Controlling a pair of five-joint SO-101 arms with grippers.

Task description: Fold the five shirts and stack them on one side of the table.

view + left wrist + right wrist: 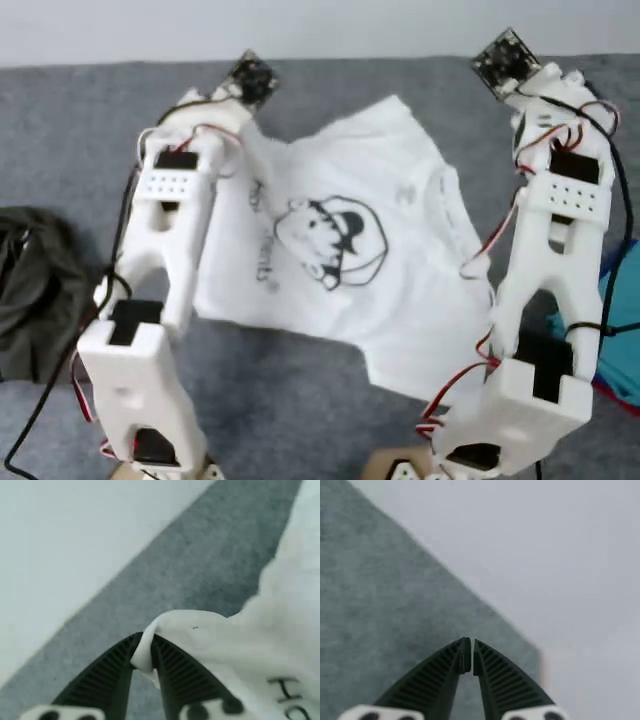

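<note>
While the white short-sleeved T-shirt with a black cartoon print (340, 270) lay print-side up on the grey felt-covered bench (300, 390), it sat between the two arms, spread mostly flat but skewed, with creases near its right sleeve; left arm (175, 215) stood over the shirt's left edge; right arm (560, 220) ran along its right side toward the far edge of the bench.

Left wrist view: left fingers (112, 672) pinched together on a small fold of the shirt's (280, 630) edge; white cloth stood up between the tips, and the rest ran away from them over the grey cover (200, 570); a bit of black lettering showed on the cloth close to the fingers.

Right wrist view: right fingers (440, 675) pressed together, tips touching or nearly so, nothing between them; they hung over bare grey cover (370, 605) near an edge of the bench, with a pale surface (560, 555) beyond.

High view: crumpled dark olive garment (30, 290) lay at the left edge of the bench, well apart from the white shirt; teal cloth (622, 300) showed at the right edge, partly behind the right arm; could not tell what kind of piece the teal cloth was, nor how it was laid.
</note>
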